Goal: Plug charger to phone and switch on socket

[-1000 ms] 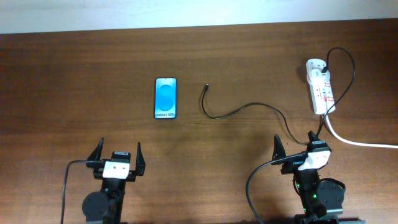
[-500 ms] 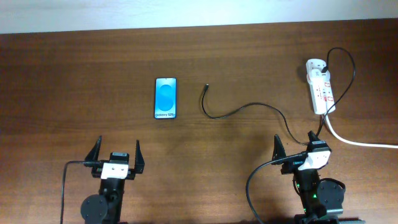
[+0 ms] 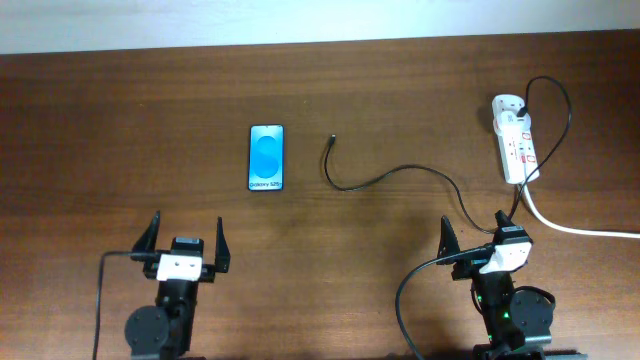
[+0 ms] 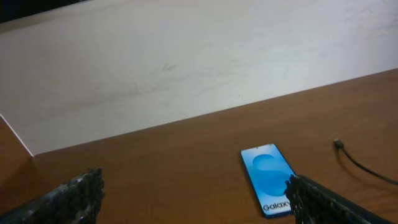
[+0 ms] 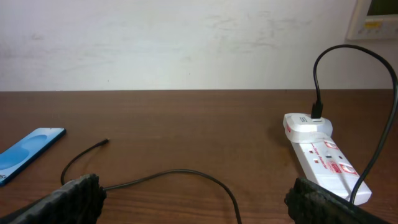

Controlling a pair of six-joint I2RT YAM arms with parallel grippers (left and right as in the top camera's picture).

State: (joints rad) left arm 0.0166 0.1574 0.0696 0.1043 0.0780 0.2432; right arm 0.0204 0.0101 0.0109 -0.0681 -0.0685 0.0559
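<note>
The phone (image 3: 266, 157) lies flat on the wooden table with its blue screen up; it also shows in the left wrist view (image 4: 268, 177) and at the left edge of the right wrist view (image 5: 28, 150). The charger's thin black cable (image 3: 390, 172) runs from the socket (image 3: 515, 145) to a loose plug tip (image 3: 331, 140), which lies right of the phone. The tip also shows in the left wrist view (image 4: 337, 143) and the right wrist view (image 5: 106, 141). The socket also shows in the right wrist view (image 5: 323, 155). My left gripper (image 3: 186, 240) and right gripper (image 3: 474, 232) are open, empty, near the front edge.
A thick white cord (image 3: 580, 229) leaves the socket toward the right edge. A white wall (image 4: 186, 62) rises behind the table's far edge. Thicker black robot cables (image 3: 405, 300) loop beside the right arm's base.
The left arm has shifted slightly left and toward the phone. The right arm, phone, cable and socket have not moved.
</note>
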